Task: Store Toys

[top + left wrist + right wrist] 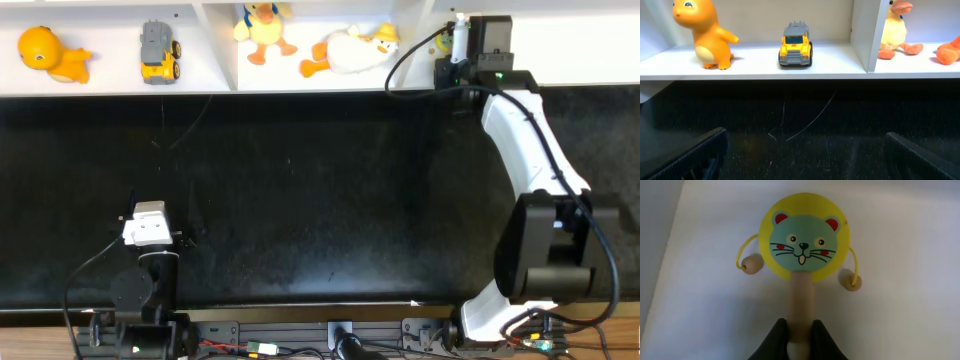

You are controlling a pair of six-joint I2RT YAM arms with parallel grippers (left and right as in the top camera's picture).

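A wooden rattle drum with a yellow rim, a teal cat-like face and two bead strikers lies on the white shelf floor. My right gripper is shut on its wooden handle. From above, the right gripper is at the shelf's right compartment. Other toys stand in the shelf: an orange creature, a yellow and grey truck, a yellow duck plush and a white duck plush. My left gripper is held well above the black table, open with nothing in it.
The white shelf runs along the table's far edge, split by upright dividers. The black table top lies between the arms. A black cable loops beside the right wrist.
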